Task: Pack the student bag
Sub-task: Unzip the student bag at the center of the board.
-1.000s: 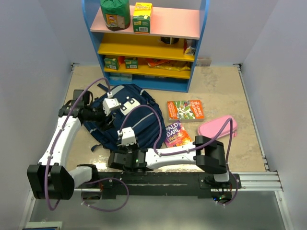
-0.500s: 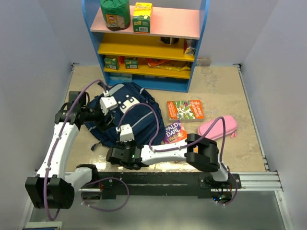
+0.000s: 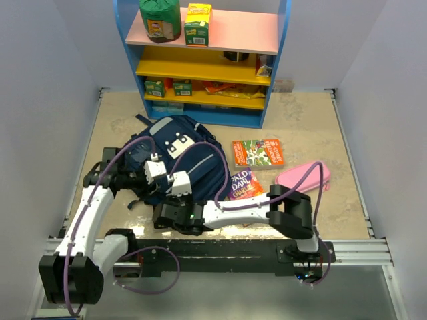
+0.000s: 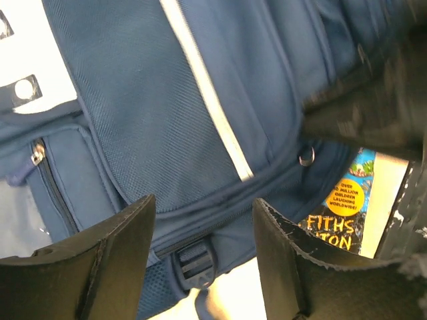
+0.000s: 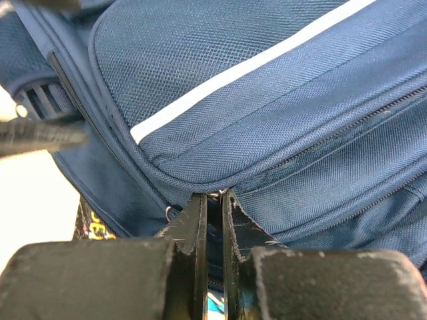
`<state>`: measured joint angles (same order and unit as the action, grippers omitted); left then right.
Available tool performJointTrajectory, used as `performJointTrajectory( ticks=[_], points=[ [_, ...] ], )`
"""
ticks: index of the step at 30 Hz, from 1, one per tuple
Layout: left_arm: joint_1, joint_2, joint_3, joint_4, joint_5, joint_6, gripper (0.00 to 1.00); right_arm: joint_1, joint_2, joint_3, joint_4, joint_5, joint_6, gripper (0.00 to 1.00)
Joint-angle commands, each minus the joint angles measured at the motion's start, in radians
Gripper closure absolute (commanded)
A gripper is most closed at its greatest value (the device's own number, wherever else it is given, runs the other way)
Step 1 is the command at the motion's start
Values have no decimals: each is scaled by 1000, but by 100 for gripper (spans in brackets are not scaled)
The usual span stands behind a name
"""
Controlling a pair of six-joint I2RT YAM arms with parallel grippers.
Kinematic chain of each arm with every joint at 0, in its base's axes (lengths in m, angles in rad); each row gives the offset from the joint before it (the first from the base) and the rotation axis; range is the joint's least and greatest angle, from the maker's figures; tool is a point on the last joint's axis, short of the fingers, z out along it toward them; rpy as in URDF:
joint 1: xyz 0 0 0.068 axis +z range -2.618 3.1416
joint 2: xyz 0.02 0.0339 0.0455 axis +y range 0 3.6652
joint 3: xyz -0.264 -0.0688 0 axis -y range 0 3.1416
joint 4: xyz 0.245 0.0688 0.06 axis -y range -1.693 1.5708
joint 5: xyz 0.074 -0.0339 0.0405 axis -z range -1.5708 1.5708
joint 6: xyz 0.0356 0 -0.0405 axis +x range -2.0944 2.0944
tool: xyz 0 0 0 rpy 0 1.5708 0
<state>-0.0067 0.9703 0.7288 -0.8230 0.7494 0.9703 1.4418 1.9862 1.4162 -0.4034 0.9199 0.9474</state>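
The student bag is a navy backpack with white stripes, lying left of centre on the table. My right gripper is at its near edge, and in the right wrist view the right gripper is shut on a small metal zipper pull at the seam of the bag. The left gripper hangs open over the bag's near left side. Its open jaws frame the bag's fabric and a strap buckle, gripping nothing.
A Roald Dahl book lies partly under the bag's right edge and also shows as a book cover. A green-and-red book and a pink pencil case lie to the right. A blue shelf unit stands behind.
The right gripper's jaws have closed on the zipper pull at the bag's near edge. The left arm has drawn toward the near side, its gripper still open over the bag.
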Motion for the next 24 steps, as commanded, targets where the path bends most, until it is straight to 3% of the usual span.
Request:
performJointTrajectory(
  ticks=[1, 7, 10, 17, 24],
  points=[
    [7, -65, -29, 32, 123, 151, 36, -47, -147, -91, 88, -31, -13, 100],
    [7, -38, -25, 24, 201, 179, 41, -103, -247, -272, 382, -243, -52, 100],
    [4, -47, -35, 59, 225, 165, 40, -110, -234, -264, 426, -306, -73, 100],
    [-119, -30, -60, 79, 177, 169, 39, -133, -256, -258, 505, -401, -119, 100],
    [-134, -18, -89, 134, 99, 209, 39, -164, -297, -283, 525, -443, -130, 100]
  ],
)
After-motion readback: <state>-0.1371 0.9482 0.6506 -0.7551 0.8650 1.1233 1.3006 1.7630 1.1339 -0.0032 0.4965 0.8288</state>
